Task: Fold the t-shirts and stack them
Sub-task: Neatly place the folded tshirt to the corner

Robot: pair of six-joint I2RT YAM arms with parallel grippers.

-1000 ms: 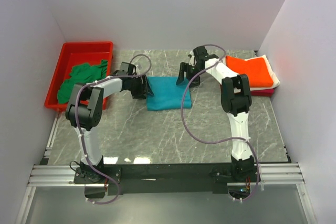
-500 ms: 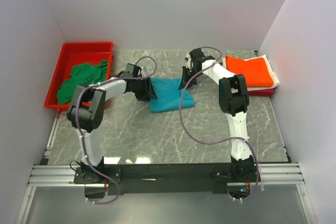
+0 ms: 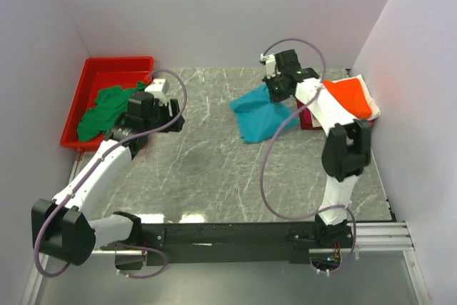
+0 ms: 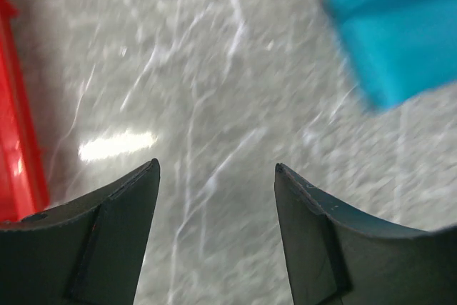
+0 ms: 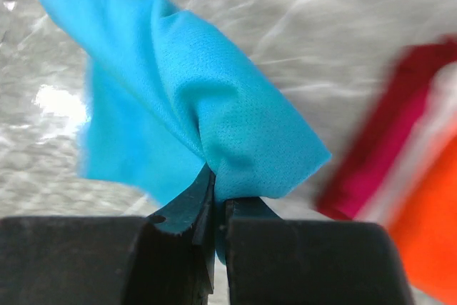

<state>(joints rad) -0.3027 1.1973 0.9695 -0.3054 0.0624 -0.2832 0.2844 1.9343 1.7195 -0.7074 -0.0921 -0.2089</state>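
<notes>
Your right gripper [image 5: 214, 180], jaws clamped on one edge of the folded teal t-shirt [image 5: 207, 98], holds it draped just beside the orange-topped stack [image 3: 346, 98], probably for placing there; your left gripper [image 4: 216, 173] stands wide, empty, near the red bin [image 3: 118, 64].

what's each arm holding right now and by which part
The right gripper holds the teal t-shirt, fingers pinched on a bunched fold of cloth at one end. The left gripper is open, holding nothing.
</notes>
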